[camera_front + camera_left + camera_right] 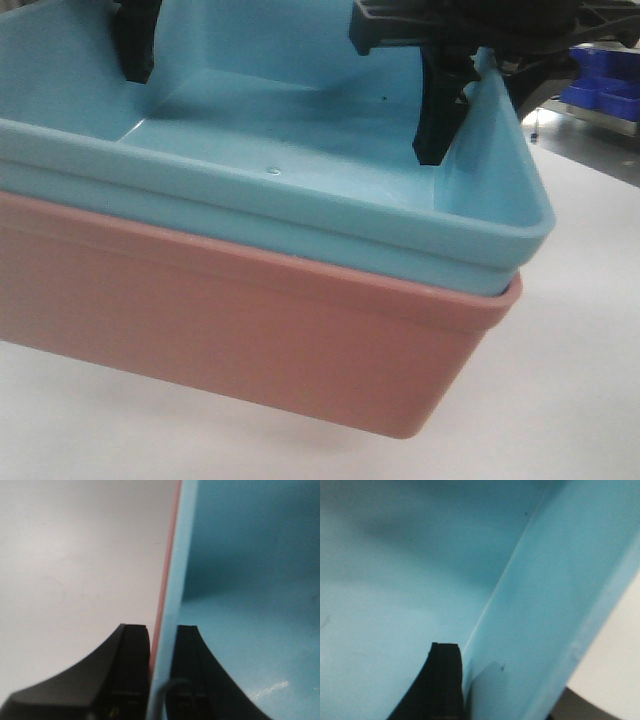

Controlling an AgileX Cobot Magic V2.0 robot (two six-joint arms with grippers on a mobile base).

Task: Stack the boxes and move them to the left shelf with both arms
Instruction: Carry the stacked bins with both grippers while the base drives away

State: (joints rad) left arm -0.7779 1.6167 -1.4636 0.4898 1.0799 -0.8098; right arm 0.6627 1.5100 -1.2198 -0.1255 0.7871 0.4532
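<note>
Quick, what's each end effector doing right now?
Left end effector: closed on the walls of the blue tub and pink tub.
Right end effector: closed on the blue tub's wall.

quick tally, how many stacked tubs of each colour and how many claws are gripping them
light blue tub: 1
pink tub: 1
black claws: 2 (left claw and right claw, each clamped over a tub wall)
total: 4
</note>
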